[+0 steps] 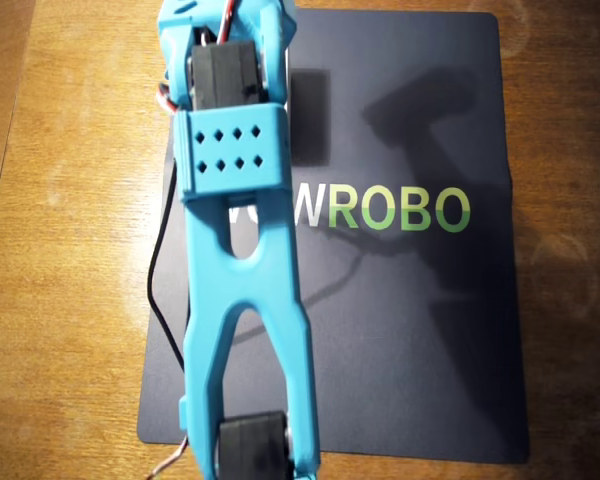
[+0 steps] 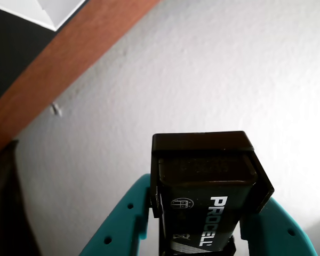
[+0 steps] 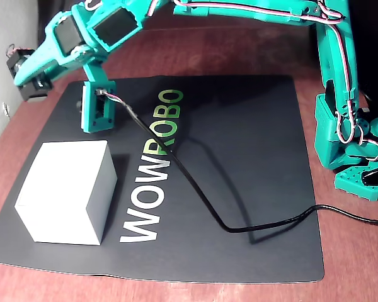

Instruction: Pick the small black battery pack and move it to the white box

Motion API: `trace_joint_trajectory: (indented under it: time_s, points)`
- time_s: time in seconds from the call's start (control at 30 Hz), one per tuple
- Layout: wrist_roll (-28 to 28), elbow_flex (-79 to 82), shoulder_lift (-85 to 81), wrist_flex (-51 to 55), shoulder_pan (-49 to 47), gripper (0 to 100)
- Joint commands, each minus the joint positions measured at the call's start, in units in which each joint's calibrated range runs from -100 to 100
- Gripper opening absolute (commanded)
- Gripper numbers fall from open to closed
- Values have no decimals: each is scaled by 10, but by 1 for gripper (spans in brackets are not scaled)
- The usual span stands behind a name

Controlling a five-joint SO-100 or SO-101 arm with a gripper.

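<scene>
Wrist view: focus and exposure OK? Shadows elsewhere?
Wrist view: the battery pack in the pincer is sharp, its PROCELL lettering readable, against a bright, washed-out wall. Overhead view: dim and warm; the arm casts a hard shadow on the mat. Fixed view: the white box is evenly lit, with soft shadows.

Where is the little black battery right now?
The battery is clamped in the gripper, up in the air at the far left of the fixed view, beyond the white box and near the wall.
</scene>
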Motion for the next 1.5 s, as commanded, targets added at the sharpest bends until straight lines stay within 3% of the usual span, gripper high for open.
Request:
trace_joint_trajectory:
  time_s: [0.0,0.33,1.47]
  points:
    - [29,-44,10,-4,-4,6]
    - [60,-40,42,152,-27,6]
    - [60,-46,101,146,-21,7]
